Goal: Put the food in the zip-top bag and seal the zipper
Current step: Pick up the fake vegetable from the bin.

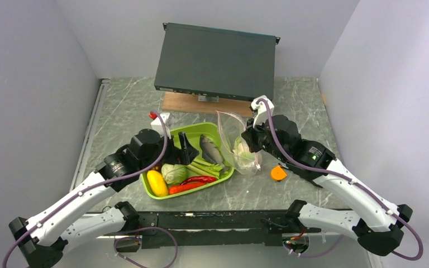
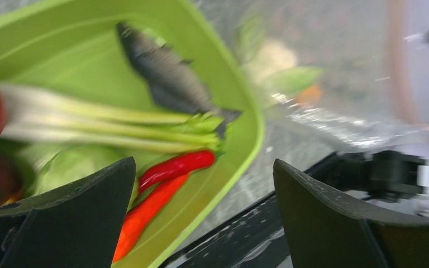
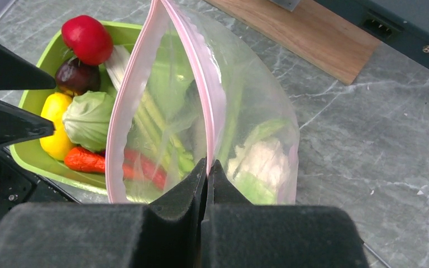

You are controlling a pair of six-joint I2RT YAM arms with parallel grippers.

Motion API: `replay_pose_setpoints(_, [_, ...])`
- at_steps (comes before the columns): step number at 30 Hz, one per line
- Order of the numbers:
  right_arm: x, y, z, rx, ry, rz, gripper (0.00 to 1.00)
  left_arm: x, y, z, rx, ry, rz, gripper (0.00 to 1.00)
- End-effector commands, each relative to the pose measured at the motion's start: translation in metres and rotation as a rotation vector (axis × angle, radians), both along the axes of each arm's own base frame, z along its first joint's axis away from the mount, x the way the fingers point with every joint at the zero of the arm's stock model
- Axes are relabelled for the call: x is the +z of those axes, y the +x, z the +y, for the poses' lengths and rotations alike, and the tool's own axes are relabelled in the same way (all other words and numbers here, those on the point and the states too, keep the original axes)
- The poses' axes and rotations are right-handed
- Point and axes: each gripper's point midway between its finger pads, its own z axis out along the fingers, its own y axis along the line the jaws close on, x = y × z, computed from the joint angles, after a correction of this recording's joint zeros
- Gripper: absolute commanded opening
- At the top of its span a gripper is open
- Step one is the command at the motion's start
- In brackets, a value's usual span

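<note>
Left gripper (image 2: pixel 203 167), jaws wide apart and empty, hangs over the lime-green tray (image 2: pixel 61 50), with the grey fish (image 2: pixel 167 72) and green stalks (image 2: pixel 117 125) just ahead of its fingertips. To its right, the right gripper (image 3: pixel 208 170) is clamped on the zip-top bag (image 3: pixel 268 106) at its pink zipper (image 3: pixel 113 123), with the cauliflower (image 3: pixel 260 162) inside, just beyond its fingers. The mouth gapes wide, but the bag is held at one point, so food nudging the rim could pull it free or spill.

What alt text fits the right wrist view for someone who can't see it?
The right hand pinches the pink-edged mouth of a clear crinkly plastic bag holding a white cauliflower. Beside it, a lime-green plastic tray holds a red tomato, dark purple bulb, yellow fruit, pale green cabbage and red chilli.
</note>
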Motion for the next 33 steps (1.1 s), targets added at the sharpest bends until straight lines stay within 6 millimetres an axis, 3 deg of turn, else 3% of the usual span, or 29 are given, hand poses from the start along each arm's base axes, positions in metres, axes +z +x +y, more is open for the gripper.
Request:
replay_pose_setpoints(1, [0.016, 0.004, 0.005, 0.012, 0.023, -0.047, 0.00, -0.065, -0.005, 0.040, 0.118, 0.237, 0.129, 0.97])
replay_pose_setpoints(8, [0.014, 0.005, 0.005, 0.006, 0.031, -0.047, 0.00, -0.104, -0.009, 0.052, 0.156, 0.325, 0.199, 0.99])
replay_pose_setpoints(18, [0.011, 0.002, 0.012, 0.020, 0.064, -0.019, 0.00, -0.131, -0.007, 0.062, 0.186, 0.414, 0.215, 1.00])
replay_pose_setpoints(27, [0.006, -0.001, 0.014, 0.023, 0.063, 0.017, 0.00, -0.158, -0.007, 0.071, 0.184, 0.594, 0.232, 1.00])
replay_pose_setpoints(33, [0.002, 0.001, 0.017, 0.029, 0.051, 0.029, 0.00, -0.177, -0.010, 0.066, 0.136, 0.655, 0.250, 1.00])
